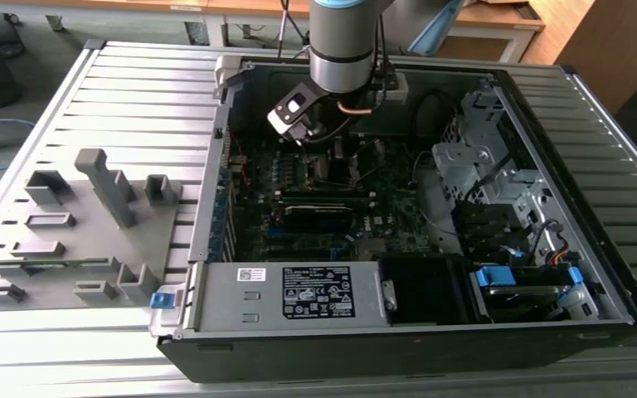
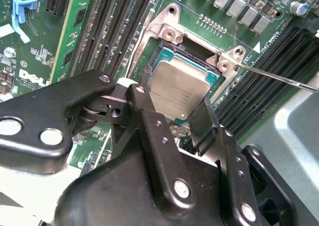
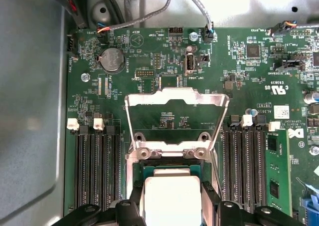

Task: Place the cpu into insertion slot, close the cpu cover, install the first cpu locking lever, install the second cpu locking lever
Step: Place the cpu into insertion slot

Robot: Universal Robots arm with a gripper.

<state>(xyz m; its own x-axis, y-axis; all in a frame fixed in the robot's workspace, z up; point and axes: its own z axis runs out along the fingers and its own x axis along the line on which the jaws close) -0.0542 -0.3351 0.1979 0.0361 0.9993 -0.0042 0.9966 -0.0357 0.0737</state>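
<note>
The jaws grip the small square silver-grey metal cpu (image 2: 179, 89) by two edges at the square black insertion slot (image 2: 173, 47) of the green motherboard (image 3: 149, 61); the thin silver-grey metal cpu cover (image 3: 174, 95) stands open

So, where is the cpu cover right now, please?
In the first wrist view, the cpu cover stands open, hinged right beside the cpu, between the memory slots.

The arm (image 1: 341, 46) is hanging inside the open computer case (image 1: 200, 240), its pincer (image 1: 328, 139) hovering just above the green motherboard (image 1: 296, 178) (the labelled power supply (image 1: 285, 290) is sitting well apart from it).
</note>
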